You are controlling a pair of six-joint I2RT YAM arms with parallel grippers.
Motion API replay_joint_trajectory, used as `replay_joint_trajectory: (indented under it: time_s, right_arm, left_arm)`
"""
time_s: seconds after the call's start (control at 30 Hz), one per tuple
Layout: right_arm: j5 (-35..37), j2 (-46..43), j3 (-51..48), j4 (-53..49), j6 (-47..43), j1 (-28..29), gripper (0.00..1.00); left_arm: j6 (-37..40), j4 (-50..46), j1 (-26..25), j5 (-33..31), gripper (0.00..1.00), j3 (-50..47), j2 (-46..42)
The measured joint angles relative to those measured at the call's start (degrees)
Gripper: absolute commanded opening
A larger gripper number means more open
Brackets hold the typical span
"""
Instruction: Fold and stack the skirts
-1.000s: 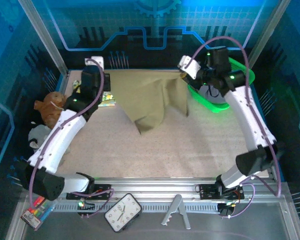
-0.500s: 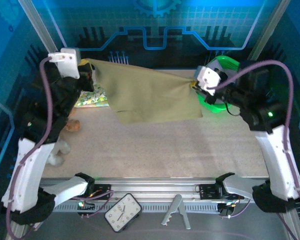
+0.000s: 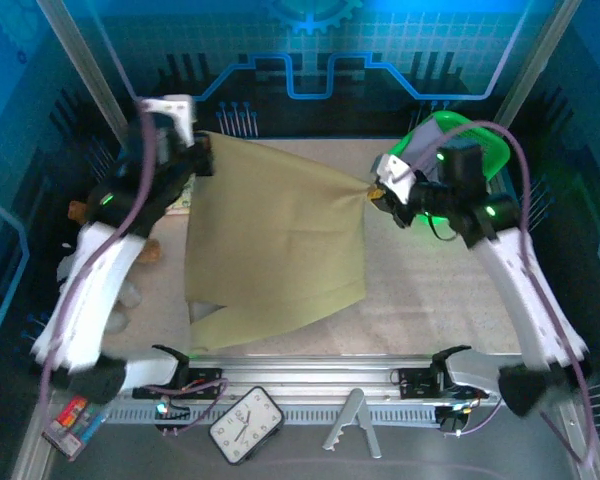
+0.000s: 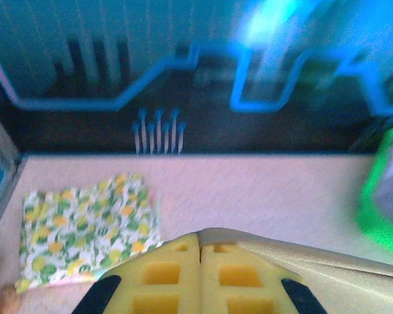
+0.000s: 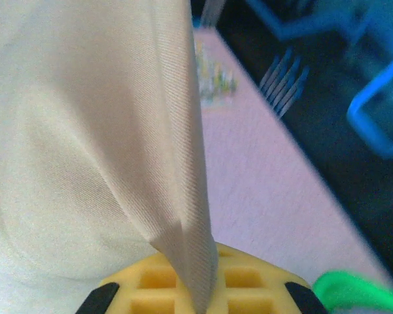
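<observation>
Olive skirt (image 3: 275, 260), just swung open, hangs from our left gripper (image 3: 202, 152) and right gripper (image 3: 373, 190), both clamped on it, ready for laying flat.

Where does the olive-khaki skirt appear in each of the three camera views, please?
Top external: the olive-khaki skirt is spread across the centre of the picture.
Left wrist: the skirt runs along the bottom right, out from the yellow pads.
Right wrist: the skirt drapes over the left half.
Shared landmark: the green basket, upper right in the top view, at the right edge in the left wrist view, bottom right corner in the right wrist view.
</observation>
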Motion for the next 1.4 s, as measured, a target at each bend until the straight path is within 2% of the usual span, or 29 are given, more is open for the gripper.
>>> replay_joint_trajectory:
  time_s: [0.03,0.07,0.1,0.13,0.17,0.27,0.33,0.43,0.57,0.7,0.83,0.9,1.1,1.27,1.4]
  right_arm:
    - [0.02,5.01,0.74,-0.15,0.76,-1.38,0.09]
    - [0.04,11.32,2.54,-0.66,1.79,-2.6,0.3]
    - [0.31,16.22,4.72,-1.53,2.82,-3.26,0.47]
    - [1.16,22.62,8.52,-2.62,3.93,-3.87,0.76]
    - [2.78,29.51,13.57,-3.63,5.73,-4.22,1.0]
    - [7.8,41.97,23.71,-3.37,11.04,-3.98,1.0]
    - [10.45,43.71,24.41,-2.64,14.86,-3.3,1.0]
    - [14.84,42.12,24.02,-1.25,22.58,-1.09,1.0]
    - [19.85,37.53,22.64,0.13,31.69,2.1,1.0]
    - [21.64,28.39,7.96,8.61,40.28,3.04,1.0]
    - [23.76,19.17,-9.88,17.73,51.19,2.91,1.0]
    - [24.11,16.39,-15.1,19.61,54.9,2.91,1.0]
    - [21.79,14.73,-20.5,22.01,62.86,3.72,1.0]
    - [16.28,14.32,-26.8,23.82,69.11,5.22,1.0]
    - [13.05,16.28,-27.23,24.74,71.01,8.52,1.0]
  left_arm:
    - [0.0,0.72,0.83,-0.37,0.0,-0.02,6.05]
    - [0.11,1.68,1.49,-0.55,0.0,0.26,11.69]
    - [0.31,1.84,2.1,-0.87,0.14,1.51,17.77]
    - [0.74,1.42,2.58,-1.51,0.57,3.87,24.0]
    - [0.83,0.39,3.04,-2.34,0.96,7.82,30.97]
    - [-0.07,-4.42,3.89,-4.7,0.99,23.37,47.34]
    - [-1.68,-6.97,4.04,-5.27,0.99,29.66,52.02]
    - [-4.85,-8.81,3.52,-5.09,0.99,29.09,50.01]
    - [-9.42,-7.04,1.64,-0.5,0.99,18.14,39.65]
    - [-14.19,-3.37,-0.2,8.28,0.99,7.23,32.11]
    - [-19.28,1.68,-0.74,17.46,0.99,0.33,31.76]
    - [-21.29,2.93,-0.74,20.55,0.99,-1.25,33.07]
    - [-25.07,5.86,-0.74,27.39,0.99,3.5,43.52]
    - [-25.83,5.84,-0.68,28.65,0.99,11.02,52.52]
    - [-26.56,5.73,-0.57,28.7,0.99,12.07,54.38]
